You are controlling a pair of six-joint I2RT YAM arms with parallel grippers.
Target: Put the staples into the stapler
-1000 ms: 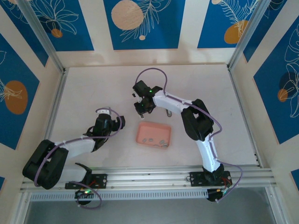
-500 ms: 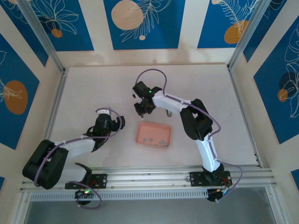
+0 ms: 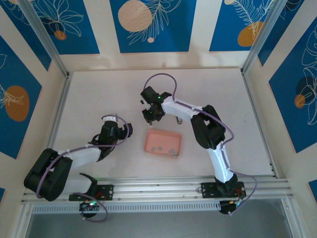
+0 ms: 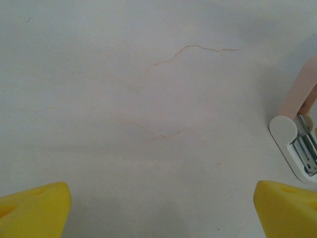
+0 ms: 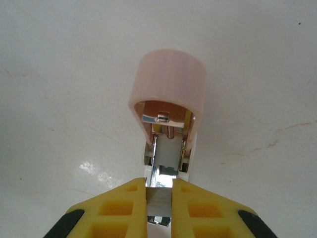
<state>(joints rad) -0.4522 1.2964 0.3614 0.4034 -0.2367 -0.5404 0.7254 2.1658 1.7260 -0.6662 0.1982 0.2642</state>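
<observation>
— While you look from above, how many things lie on the table (image 3: 99, 99)?
— One stapler (image 5: 167, 89), one small dark-grey thing beside my right arm, one pink tray (image 3: 151, 136), and in the tray some loose staples (image 3: 171, 149). I count about four, but they are too small to be sure.
— And your two hands?
— My right gripper (image 5: 159, 198) is closed on one grey metal strip (image 5: 159, 203), right at the stapler's open channel, under its raised pink lid. My left gripper (image 4: 161, 208) stands wide apart over bare table, holding nothing, near the stapler.

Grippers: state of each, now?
Left gripper: open, empty.
Right gripper: shut on a staple strip, at the open stapler.
</observation>
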